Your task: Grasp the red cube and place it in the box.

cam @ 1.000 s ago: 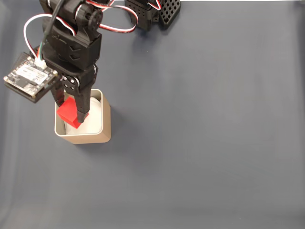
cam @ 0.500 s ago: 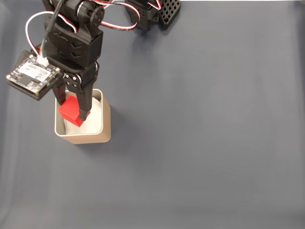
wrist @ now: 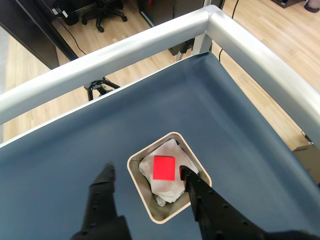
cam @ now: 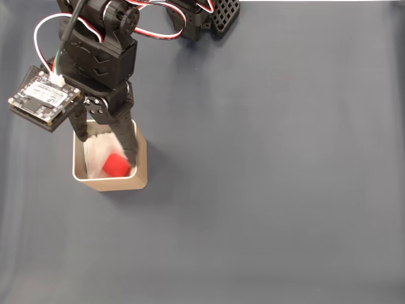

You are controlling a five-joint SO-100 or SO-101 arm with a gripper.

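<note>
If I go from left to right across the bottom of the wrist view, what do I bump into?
One gripper finger → the box's left wall → the red cube → the other finger.

Seen from above on a dark blue-grey table [cam: 266,190]: black arm reaching down from the top left, gripper [cam: 104,142] spread wide over the box [cam: 140,166], 1 finger at the left wall, the other angled across the right side. Inside on the white lining, the red cube [cam: 116,165], slightly blurred, just beside the right finger. Black circuit board [cam: 43,97] on the arm's left.
</note>
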